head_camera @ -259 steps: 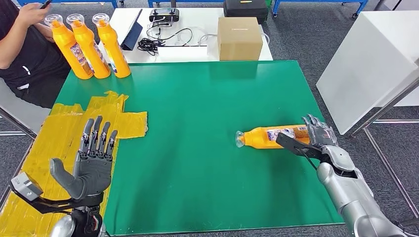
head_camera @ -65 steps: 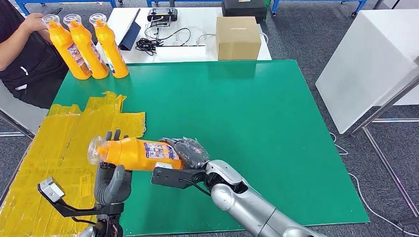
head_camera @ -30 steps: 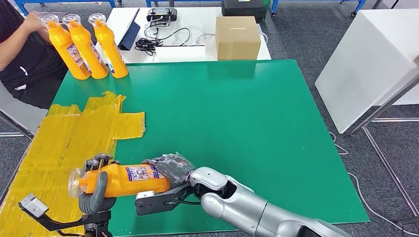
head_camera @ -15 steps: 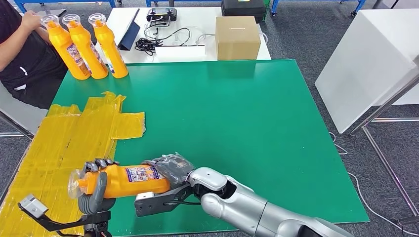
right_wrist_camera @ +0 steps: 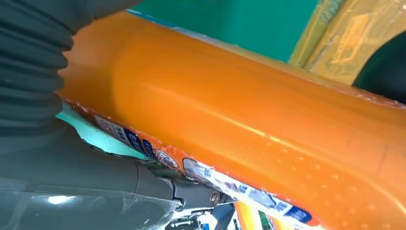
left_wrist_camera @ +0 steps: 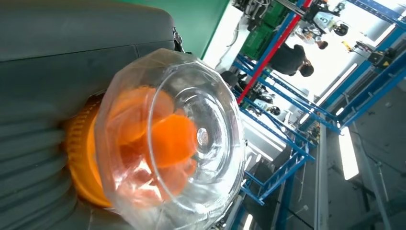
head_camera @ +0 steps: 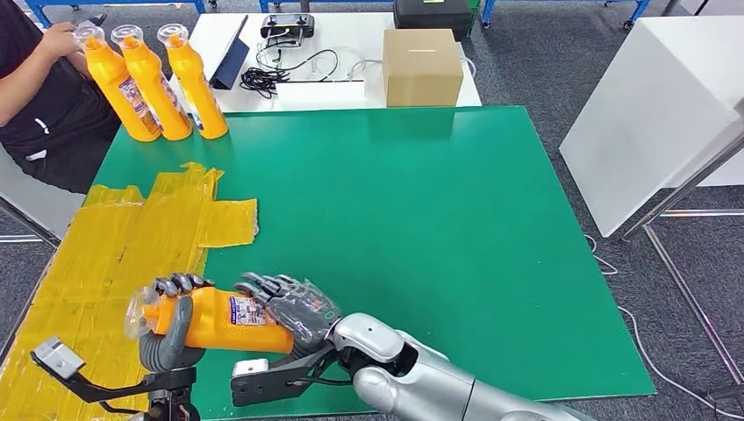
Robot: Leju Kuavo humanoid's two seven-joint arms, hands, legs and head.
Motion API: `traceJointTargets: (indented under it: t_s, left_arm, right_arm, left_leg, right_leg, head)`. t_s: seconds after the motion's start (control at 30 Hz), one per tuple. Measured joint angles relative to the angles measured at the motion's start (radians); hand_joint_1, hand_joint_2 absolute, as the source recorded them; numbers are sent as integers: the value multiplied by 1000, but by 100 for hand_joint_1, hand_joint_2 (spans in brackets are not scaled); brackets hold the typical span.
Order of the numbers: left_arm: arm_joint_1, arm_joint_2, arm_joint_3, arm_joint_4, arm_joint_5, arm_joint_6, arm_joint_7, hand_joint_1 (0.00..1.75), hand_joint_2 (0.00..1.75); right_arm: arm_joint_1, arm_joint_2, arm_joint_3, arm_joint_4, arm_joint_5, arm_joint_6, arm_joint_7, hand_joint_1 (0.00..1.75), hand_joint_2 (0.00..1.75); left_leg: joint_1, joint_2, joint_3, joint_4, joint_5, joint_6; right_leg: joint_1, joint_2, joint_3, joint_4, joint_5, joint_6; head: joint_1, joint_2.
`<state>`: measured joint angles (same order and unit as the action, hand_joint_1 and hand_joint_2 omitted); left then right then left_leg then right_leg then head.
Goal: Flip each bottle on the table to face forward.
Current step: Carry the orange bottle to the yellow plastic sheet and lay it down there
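An orange bottle [head_camera: 215, 320] with a clear cap [left_wrist_camera: 177, 139] is held lying sideways above the near left of the green table [head_camera: 421, 219], cap pointing left. My left hand [head_camera: 171, 333] grips its neck end, thumb in front and fingers over the top. My right hand [head_camera: 294, 307] holds the bottle's base end, fingers stretched over the label. In the right wrist view the orange body [right_wrist_camera: 239, 110] lies right against that hand [right_wrist_camera: 38, 72]. The left wrist view has the grey hand [left_wrist_camera: 48, 72] wrapped behind the cap. Three more orange bottles [head_camera: 158, 83] stand upright at the far left corner.
A person sits at the far left with a hand [head_camera: 53, 39] by the leftmost standing bottle. Yellow film [head_camera: 114, 246] covers the table's left part. Behind the mat are a cardboard box [head_camera: 424, 66], cables and a controller [head_camera: 289, 26]. A white block [head_camera: 649, 114] stands to the right.
The bottle has been lifted well off the table and carried far left by my right hand. My right hand's fingers have stretched further along the bottle. The left hand now grips the neck.
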<state>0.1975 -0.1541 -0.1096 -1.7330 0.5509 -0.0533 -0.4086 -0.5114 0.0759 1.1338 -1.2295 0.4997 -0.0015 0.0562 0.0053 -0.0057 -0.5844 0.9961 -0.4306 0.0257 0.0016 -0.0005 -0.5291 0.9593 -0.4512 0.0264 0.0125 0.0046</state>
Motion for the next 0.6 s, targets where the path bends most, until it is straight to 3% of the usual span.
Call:
traceJointTargets:
  t_s: [0.23,0.6]
  left_arm:
    - [-3,-4,2,-6,0,-3,-4,175,175]
    - [-3,-8,14,-10,-22,-9,-13,175,175]
  right_arm:
    - [54,-16,-49,-56,31,-51,-38,0,0]
    - [101,-45,-102,-89,81,-57,-76,0,0]
  left_leg:
    - [0,0,0,0,0,0]
    - [0,0,0,0,0,0]
  right_leg:
    - [0,0,0,0,0,0]
    - [0,0,0,0,0,0]
  head:
    - [0,0]
    - [0,0]
